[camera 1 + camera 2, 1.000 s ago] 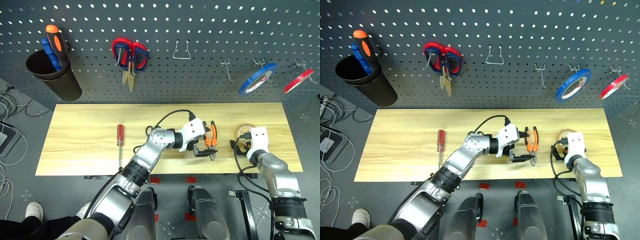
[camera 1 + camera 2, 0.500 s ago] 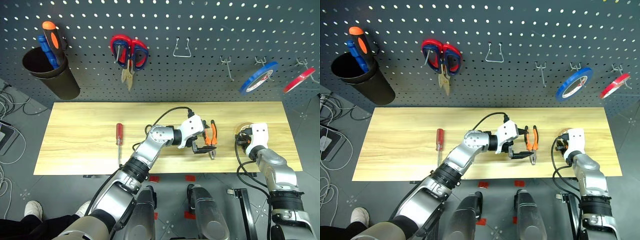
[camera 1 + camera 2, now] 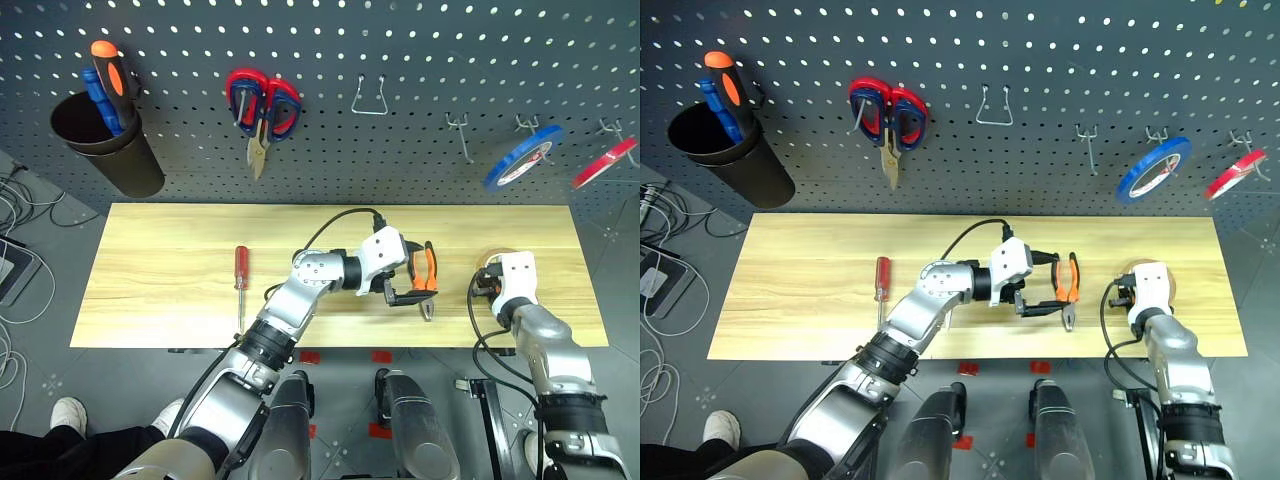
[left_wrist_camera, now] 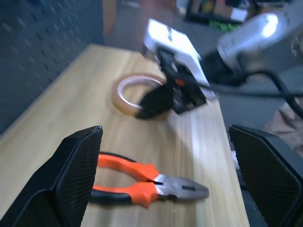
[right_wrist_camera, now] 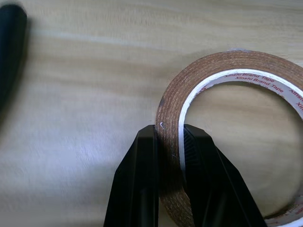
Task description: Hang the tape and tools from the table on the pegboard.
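Note:
The tan tape [image 5: 222,75] lies flat on the pale wood table [image 3: 170,260] at the right. My right gripper [image 5: 169,142] is shut on the roll's wall, one finger inside the ring and one outside. The orange-and-black pliers [image 3: 424,272] lie mid-table. My left gripper [image 4: 165,136] hovers beside them, pointing toward the right arm, open and holding nothing. A red-handled screwdriver [image 3: 240,272] lies to the left. Behind the table stands the dark pegboard [image 3: 180,60] with bare metal hooks [image 3: 369,97].
On the pegboard hang red-handled snips [image 3: 260,108], a blue roll [image 3: 518,157] and a red roll [image 3: 604,162]. A black cup [image 3: 110,150] at its left holds orange and blue screwdrivers. Bare planks lie between the screwdriver and the table's left end.
My left gripper has lifted a little beside the pliers and is still open. The right hand stays at the tape.

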Robot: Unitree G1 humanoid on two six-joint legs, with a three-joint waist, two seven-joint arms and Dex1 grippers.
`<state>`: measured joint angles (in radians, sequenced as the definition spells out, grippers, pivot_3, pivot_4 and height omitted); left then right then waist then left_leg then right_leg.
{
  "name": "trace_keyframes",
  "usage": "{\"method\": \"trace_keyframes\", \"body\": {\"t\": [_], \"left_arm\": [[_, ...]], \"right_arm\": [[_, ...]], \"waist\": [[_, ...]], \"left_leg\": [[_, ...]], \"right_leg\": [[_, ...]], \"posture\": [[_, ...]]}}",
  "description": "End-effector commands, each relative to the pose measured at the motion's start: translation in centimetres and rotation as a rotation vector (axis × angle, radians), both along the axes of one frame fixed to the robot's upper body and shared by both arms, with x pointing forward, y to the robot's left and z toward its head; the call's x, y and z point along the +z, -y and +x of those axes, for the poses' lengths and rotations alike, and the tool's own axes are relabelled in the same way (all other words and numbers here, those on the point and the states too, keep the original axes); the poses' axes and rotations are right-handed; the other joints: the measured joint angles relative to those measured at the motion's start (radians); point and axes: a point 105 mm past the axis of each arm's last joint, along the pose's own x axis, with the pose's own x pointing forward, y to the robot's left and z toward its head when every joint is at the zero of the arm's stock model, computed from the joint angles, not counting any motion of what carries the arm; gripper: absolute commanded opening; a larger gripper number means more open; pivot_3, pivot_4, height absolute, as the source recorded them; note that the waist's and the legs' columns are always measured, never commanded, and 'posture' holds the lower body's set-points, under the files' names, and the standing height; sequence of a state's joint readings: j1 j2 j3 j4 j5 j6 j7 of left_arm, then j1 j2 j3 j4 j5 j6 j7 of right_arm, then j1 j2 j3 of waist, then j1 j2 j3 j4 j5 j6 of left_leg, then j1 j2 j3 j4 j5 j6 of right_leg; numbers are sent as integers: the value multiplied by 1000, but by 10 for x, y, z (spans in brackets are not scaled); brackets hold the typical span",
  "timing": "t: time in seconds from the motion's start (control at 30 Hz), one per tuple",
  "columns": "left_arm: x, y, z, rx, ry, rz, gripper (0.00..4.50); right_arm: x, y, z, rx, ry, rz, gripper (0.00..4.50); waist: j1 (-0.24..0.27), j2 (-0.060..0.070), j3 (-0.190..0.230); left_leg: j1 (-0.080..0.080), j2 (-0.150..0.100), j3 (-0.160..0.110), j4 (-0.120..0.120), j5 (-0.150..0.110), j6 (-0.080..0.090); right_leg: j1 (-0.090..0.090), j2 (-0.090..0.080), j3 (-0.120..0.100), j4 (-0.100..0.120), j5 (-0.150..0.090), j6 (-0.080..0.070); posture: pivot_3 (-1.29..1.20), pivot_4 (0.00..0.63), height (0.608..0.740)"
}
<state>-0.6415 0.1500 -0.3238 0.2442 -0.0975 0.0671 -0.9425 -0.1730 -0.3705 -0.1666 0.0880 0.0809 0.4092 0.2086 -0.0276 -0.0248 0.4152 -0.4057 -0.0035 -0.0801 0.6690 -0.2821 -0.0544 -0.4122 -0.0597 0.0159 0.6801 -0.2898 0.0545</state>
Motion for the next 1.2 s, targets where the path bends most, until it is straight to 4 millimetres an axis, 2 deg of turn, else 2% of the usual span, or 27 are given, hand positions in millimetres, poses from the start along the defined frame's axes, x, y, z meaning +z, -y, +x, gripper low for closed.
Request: {"method": "trace_keyframes", "body": {"t": [0.03, 0.1, 0.17, 0.3, 0.53, 0.63, 0.77, 0.93, 1.2], "left_arm": [[22, -14, -11, 41, 47, -92, 4500], [27, -27, -16, 94, 50, -117, 4500], [31, -38, -21, 144, 40, -143, 4500], [42, -52, -29, 213, 29, -176, 4500], [62, -70, -37, 280, 52, -201, 4500], [65, -72, -30, 314, 59, -218, 4500], [69, -64, -18, 342, 62, -259, 4500], [77, -46, -8, 344, 75, -305, 4500], [76, -33, -10, 308, 79, -309, 4500]], "right_arm": [[40, -9, -10, 29, 183, -137, 457], [58, -24, -20, 72, 284, -212, 457], [67, -39, -31, 109, 354, -236, 457], [76, -69, -48, 205, 484, -327, 457], [86, -96, -58, 278, 671, -451, 457], [90, -104, -55, 324, 742, -495, 457], [97, -113, -38, 385, 802, -517, 457], [99, -117, -15, 444, 825, -533, 457], [98, -105, 12, 443, 760, -450, 457]], "waist": [[-2, 5, -4], [-7, 9, -10], [-7, 10, -17], [-2, 9, -55], [2, 7, -122], [3, 7, -142], [8, 6, -156], [21, 6, -172], [25, 6, -179]], "left_leg": [[-1, 0, 0, 0, 0, -1], [-11, 0, 0, 3, 1, -1], [-12, -1, 0, 6, 1, -1], [-14, -2, 0, 6, 1, -1], [-13, -4, 1, 6, 1, -1], [-11, -4, 2, 6, 1, -1], [-11, -5, 2, 7, 1, -1], [-11, -6, 4, 7, 1, -1], [-10, -5, 5, 8, 1, -1]], "right_leg": [[-2, -1, 0, 0, 0, 0], [-10, -2, 1, 2, 1, 1], [-11, -2, 0, 3, 1, 1], [-11, -2, -2, 1, 1, 1], [-8, -3, -2, 0, 1, 2], [-7, -2, -2, -1, 1, 2], [-7, -2, -2, 0, 1, 1], [-7, -1, -1, 0, 1, 1], [-7, 0, 0, 1, 1, 1]], "posture": [[-9, 331, 740], [-14, 309, 740], [-16, 286, 740], [-9, 245, 740], [28, 182, 740], [41, 174, 740], [47, 163, 740], [55, 153, 740], [63, 160, 740]]}}
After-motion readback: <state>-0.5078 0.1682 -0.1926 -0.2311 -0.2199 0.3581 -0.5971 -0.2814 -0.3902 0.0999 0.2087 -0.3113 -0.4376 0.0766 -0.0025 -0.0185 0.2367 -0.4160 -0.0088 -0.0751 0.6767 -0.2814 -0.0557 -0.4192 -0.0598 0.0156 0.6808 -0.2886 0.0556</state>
